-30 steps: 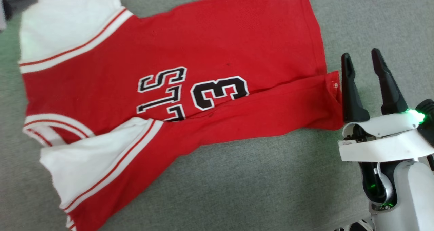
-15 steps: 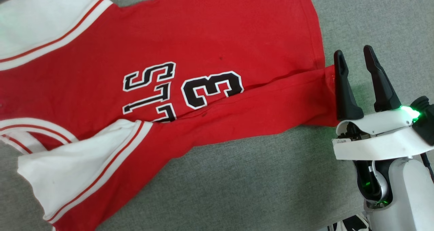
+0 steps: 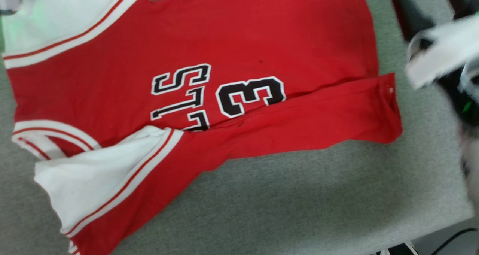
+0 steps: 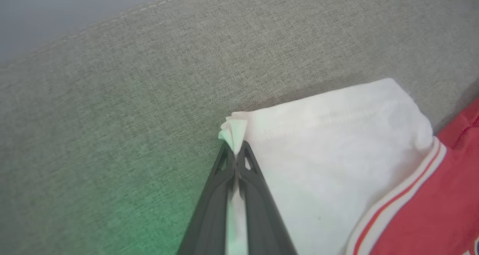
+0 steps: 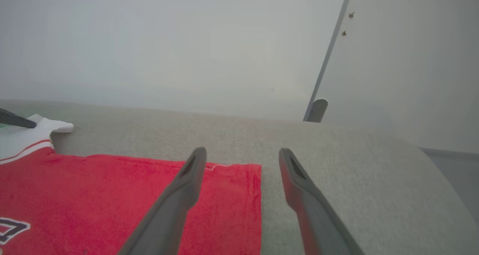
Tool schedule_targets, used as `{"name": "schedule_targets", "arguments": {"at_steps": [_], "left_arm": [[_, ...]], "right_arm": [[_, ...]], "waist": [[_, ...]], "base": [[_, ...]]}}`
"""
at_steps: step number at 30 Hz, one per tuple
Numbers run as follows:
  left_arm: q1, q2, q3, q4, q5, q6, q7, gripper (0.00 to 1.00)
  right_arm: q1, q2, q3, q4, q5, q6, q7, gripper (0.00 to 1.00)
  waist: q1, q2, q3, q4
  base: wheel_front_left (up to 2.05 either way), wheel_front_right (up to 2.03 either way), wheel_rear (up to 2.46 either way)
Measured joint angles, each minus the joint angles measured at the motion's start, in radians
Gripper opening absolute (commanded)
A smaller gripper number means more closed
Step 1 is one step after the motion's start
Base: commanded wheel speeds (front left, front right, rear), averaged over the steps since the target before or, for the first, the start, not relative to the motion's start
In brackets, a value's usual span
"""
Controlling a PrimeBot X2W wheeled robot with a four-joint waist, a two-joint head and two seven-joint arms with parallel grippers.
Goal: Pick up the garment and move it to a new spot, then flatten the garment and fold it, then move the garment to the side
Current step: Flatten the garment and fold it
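Note:
The garment (image 3: 262,34), a red jersey with white sleeves, striped trim and black lettering, lies spread on the grey cushion (image 3: 299,210). Its near side is folded over along the middle. In the left wrist view my left gripper (image 4: 235,148) is shut on the tip of a white sleeve (image 4: 336,154), and a bit of cloth pokes out past the fingertips. My right gripper (image 5: 242,155) is open and hovers above the far hem corner of the garment (image 5: 112,195), holding nothing. Its white wrist (image 3: 441,49) shows blurred at the head view's upper right.
The cushion's near edge (image 3: 449,225) runs across the lower right, with dark floor below it. A stitched seam (image 4: 112,19) marks the cushion's edge beyond the left gripper. A pale wall (image 5: 187,41) and a panel edge (image 5: 329,60) stand behind the cushion.
My left gripper has shut on the sleeve tip. The right gripper has gone from beside the hem's near corner away toward the far hem. The head camera has shifted slightly.

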Motion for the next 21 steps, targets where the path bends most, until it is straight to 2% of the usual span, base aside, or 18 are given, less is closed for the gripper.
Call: {"name": "schedule_targets", "arguments": {"at_steps": [5, 9, 14, 21], "left_arm": [[-0.019, -0.027, -0.014, -0.019, -0.017, 0.0, -0.004, 0.0], [-0.035, -0.042, -0.026, -0.034, -0.03, 0.0, -0.008, 0.0], [-0.059, -0.063, -0.044, -0.052, -0.049, 0.0, -0.009, 0.0], [-0.086, -0.072, -0.061, -0.073, -0.076, -0.003, -0.02, 0.0]], "right_arm": [[-0.186, -0.067, 0.02, 0.158, 0.103, 0.0, 0.318, 1.0], [-0.294, -0.095, 0.031, 0.277, 0.129, 0.0, 0.501, 1.0], [-0.382, -0.108, 0.058, 0.387, 0.134, 0.0, 0.594, 1.0], [-0.438, -0.124, 0.106, 0.487, 0.156, 0.0, 0.638, 1.0]], "waist": [[0.0, 0.0, 0.012, 0.033], [0.0, 0.0, 0.026, 0.061], [0.0, 0.0, 0.045, 0.095], [0.0, 0.0, 0.074, 0.132]], "base": [[0.0, 0.0, 0.0], [0.0, 0.0, 0.0], [0.0, 0.0, 0.0], [0.0, 0.0, 0.0]]}}
